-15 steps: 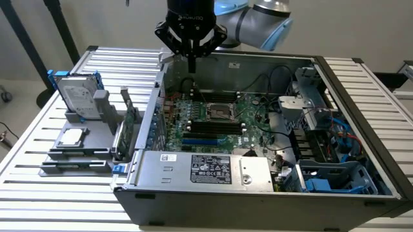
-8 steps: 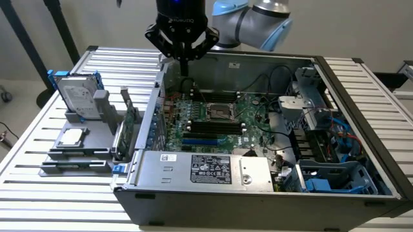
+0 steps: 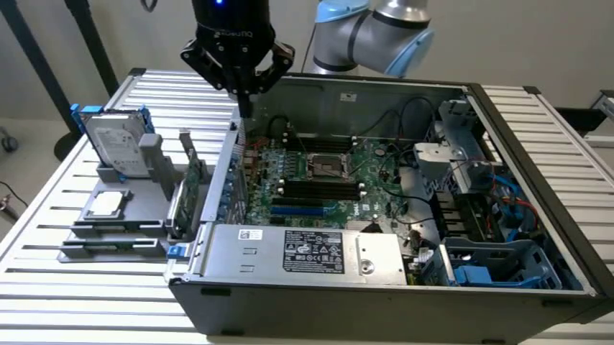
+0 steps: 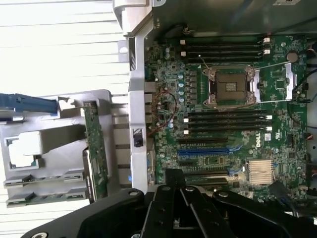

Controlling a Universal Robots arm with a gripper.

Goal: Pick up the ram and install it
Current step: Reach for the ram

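Ram [image 4: 42, 199] stands upright in the grey holder [image 4: 49, 126], near the surface [image 3: 96, 302] edge on the exterior view's left, untouched. My tool [image 3: 244, 108] is clenched and empty over the PC case [image 3: 384, 313] wall, well apart from the ram. Step looks like reach, I judge. The pick needs the tool opened over the holder.

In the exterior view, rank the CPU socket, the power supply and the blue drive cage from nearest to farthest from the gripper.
1. CPU socket, mid-motherboard, nearest the gripper.
2. Power supply, along the case's near edge.
3. Blue drive cage, at the exterior view's lower right.
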